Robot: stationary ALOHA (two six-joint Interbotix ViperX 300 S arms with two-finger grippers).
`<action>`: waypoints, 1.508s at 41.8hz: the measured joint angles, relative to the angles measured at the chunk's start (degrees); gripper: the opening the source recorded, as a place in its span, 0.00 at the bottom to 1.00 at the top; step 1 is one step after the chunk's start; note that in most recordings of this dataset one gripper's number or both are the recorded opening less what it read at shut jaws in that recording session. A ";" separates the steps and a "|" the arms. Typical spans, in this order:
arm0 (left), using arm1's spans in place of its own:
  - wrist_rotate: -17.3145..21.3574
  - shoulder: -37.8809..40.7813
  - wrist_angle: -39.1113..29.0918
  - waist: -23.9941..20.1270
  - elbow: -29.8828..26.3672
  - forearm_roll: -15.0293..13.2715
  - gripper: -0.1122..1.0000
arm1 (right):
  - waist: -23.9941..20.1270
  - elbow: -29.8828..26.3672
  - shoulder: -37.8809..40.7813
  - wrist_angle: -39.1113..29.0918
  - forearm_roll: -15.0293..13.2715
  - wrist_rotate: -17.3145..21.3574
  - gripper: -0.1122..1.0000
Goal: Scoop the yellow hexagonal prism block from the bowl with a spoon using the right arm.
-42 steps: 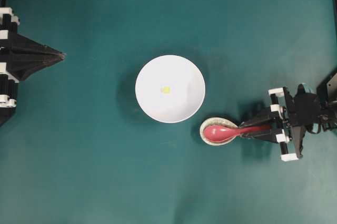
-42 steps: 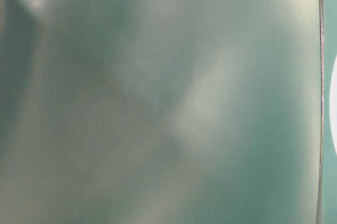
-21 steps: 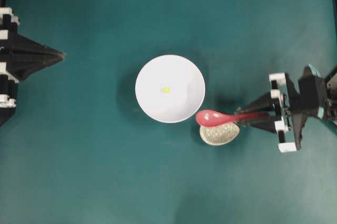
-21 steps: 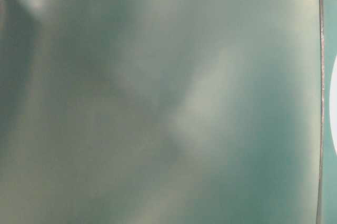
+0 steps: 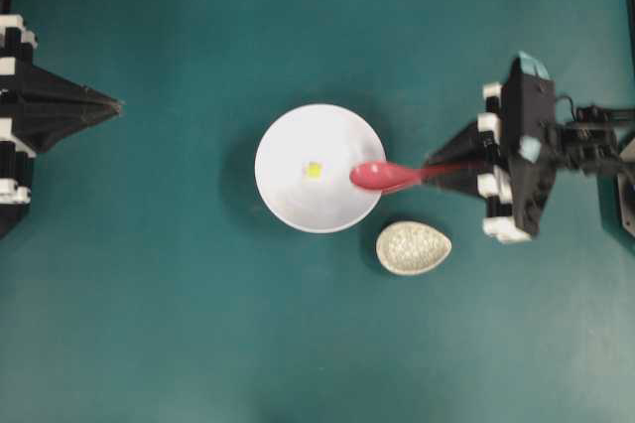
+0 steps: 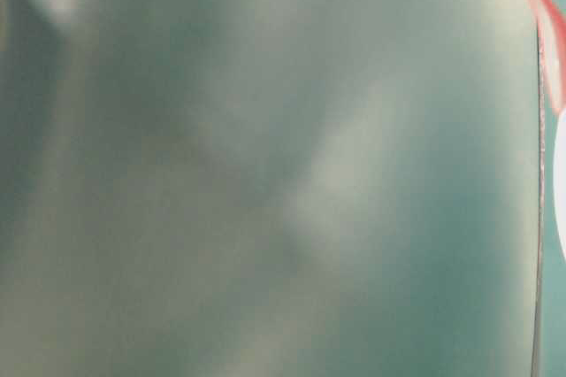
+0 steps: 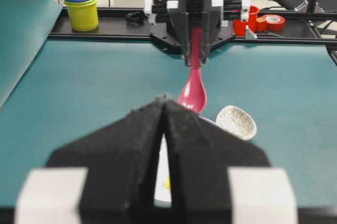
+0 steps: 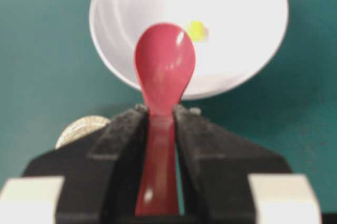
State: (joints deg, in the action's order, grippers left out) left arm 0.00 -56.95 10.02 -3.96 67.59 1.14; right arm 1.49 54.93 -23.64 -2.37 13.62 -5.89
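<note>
count: one bowl (image 5: 298,200), white and round, near the middle of the green table (image 5: 179,324). one yellow hexagonal prism block (image 5: 314,170) lying inside the bowl, near its centre. one spoon (image 5: 382,176), pinkish-red. one speckled oval spoon rest (image 5: 413,248) on the table just beside the bowl's lower right rim, nothing on it. two grippers.

right gripper (image 5: 444,166): jaws pinched onto the spoon's handle, one pad on each side of it, as the right wrist view shows plainly. spoon held roughly level, scoop pointing at the bowl; in the overhead view the scoop overlaps the bowl's right rim, block just to its left, apart from it. whether the scoop touches the bowl cannot be told.

left gripper (image 5: 111,104): at the left edge of the table, well apart from the bowl, jaws pressed together to a point, holding nothing.

table-level view: mostly blur; a sliver of the spoon at the upper right.
</note>
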 measured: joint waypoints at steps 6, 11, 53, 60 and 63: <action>0.00 0.00 -0.09 0.00 0.00 -0.09 0.10 | 3.08 -5.01 1.85 -8.26 -0.62 -0.18 0.31; 0.00 -0.09 -0.09 0.00 0.00 0.00 0.10 | 4.75 -8.88 4.75 -13.45 -1.41 -0.18 0.31; 0.00 0.00 0.00 0.00 0.44 0.00 0.10 | 5.54 -23.73 20.48 -28.04 -4.04 -0.97 0.31; 0.00 0.00 0.00 0.00 0.44 0.00 0.10 | 5.27 -23.82 21.27 -27.25 -3.78 -0.97 0.31; 0.00 0.00 -0.09 0.00 0.44 0.00 0.10 | 5.01 -23.91 21.80 -26.63 -3.52 -0.97 0.31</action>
State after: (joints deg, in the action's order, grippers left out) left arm 0.00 -56.95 9.93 -3.96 68.03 1.14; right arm 6.50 31.03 -1.85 -29.00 10.11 -6.86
